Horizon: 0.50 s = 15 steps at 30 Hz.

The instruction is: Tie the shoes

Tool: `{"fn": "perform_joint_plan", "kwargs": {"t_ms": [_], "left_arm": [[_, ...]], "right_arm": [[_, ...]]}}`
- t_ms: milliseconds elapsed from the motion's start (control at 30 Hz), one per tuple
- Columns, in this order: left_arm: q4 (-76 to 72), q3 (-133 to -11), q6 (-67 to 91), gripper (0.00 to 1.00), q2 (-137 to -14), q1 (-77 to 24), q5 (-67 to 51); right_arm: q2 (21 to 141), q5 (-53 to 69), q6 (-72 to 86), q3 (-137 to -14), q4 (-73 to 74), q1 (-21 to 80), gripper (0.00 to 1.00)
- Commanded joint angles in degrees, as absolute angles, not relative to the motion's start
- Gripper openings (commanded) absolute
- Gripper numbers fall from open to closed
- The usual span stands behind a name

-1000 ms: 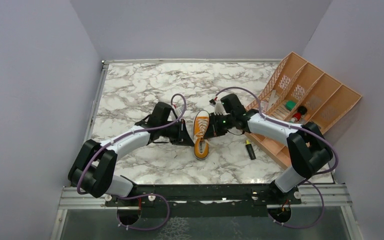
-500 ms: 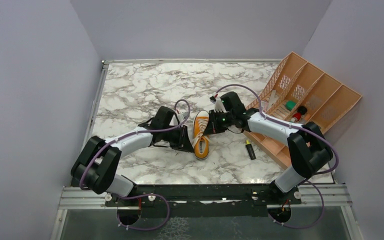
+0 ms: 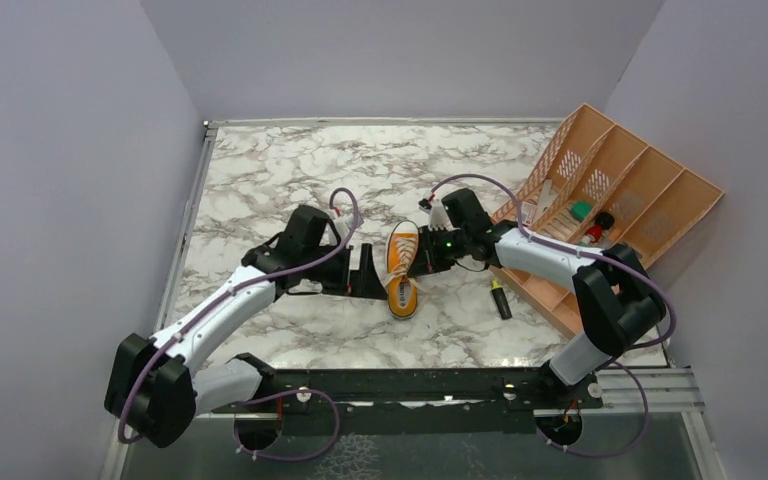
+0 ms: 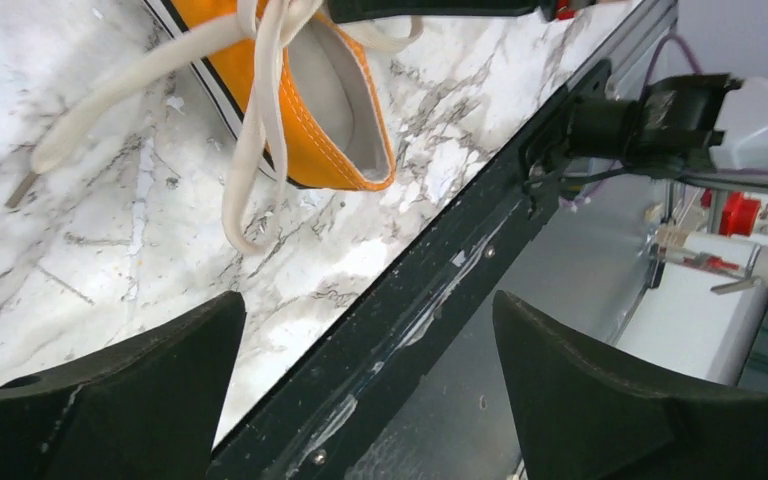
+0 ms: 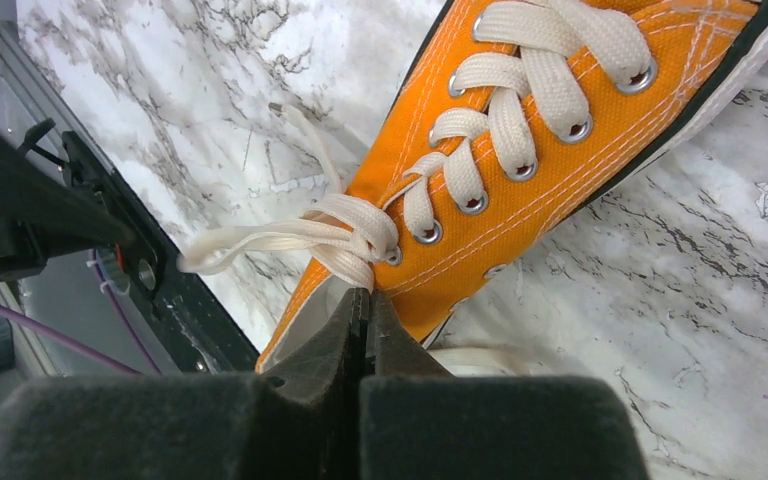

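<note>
The orange shoe (image 3: 402,268) with a white sole lies mid-table, toe toward the far wall. My left gripper (image 3: 364,272) stands open just left of it with nothing between its fingers. In the left wrist view the open gripper (image 4: 367,297) sits apart from the shoe's heel (image 4: 325,110), and a loose white lace (image 4: 245,170) trails on the marble. My right gripper (image 3: 428,256) reaches in from the right. In the right wrist view this gripper (image 5: 363,293) is shut, pinching the white lace (image 5: 355,262) just below the wrapped crossing by the top eyelets of the shoe (image 5: 520,200).
An orange slotted organiser (image 3: 615,195) lies at the right edge of the table, holding green and red items. A black and yellow marker (image 3: 500,299) lies right of the shoe. The black front rail (image 3: 400,381) runs along the near edge.
My left gripper has opened and let go of the lace, drawing back slightly left while its arm swung outward. The right gripper stays shut at the shoe.
</note>
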<state>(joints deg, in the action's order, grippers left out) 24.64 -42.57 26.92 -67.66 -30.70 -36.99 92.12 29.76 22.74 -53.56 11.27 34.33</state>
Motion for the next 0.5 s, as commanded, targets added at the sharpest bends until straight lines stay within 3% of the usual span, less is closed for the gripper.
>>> {"fn": "perform_joint_plan", "kwargs": {"t_ms": [0, 167, 333, 400, 467], "left_arm": [[35.18, -47.33, 27.47, 0.89, -63.28, -27.33, -33.45], [34.40, -51.48, 28.63, 0.81, -70.11, -25.32, -33.34], [5.88, -49.44, 32.24, 0.58, -75.03, -25.07, -44.29], [1.59, -50.02, 29.63, 0.47, -82.67, -25.05, -48.39], [0.82, -50.55, 27.10, 0.44, -87.16, -25.05, -51.06]], "right_arm": [[91.24, 31.27, 20.68, -54.80, 11.06, 34.19, 0.01], [92.35, 32.05, 20.71, -56.24, 11.59, 34.26, 0.01], [92.18, 33.11, 21.84, -55.83, 10.18, 34.19, 0.01], [92.28, 33.09, 22.05, -55.74, 10.18, 34.24, 0.01], [92.09, 33.35, 22.31, -55.63, 10.13, 34.20, 0.01]]}}
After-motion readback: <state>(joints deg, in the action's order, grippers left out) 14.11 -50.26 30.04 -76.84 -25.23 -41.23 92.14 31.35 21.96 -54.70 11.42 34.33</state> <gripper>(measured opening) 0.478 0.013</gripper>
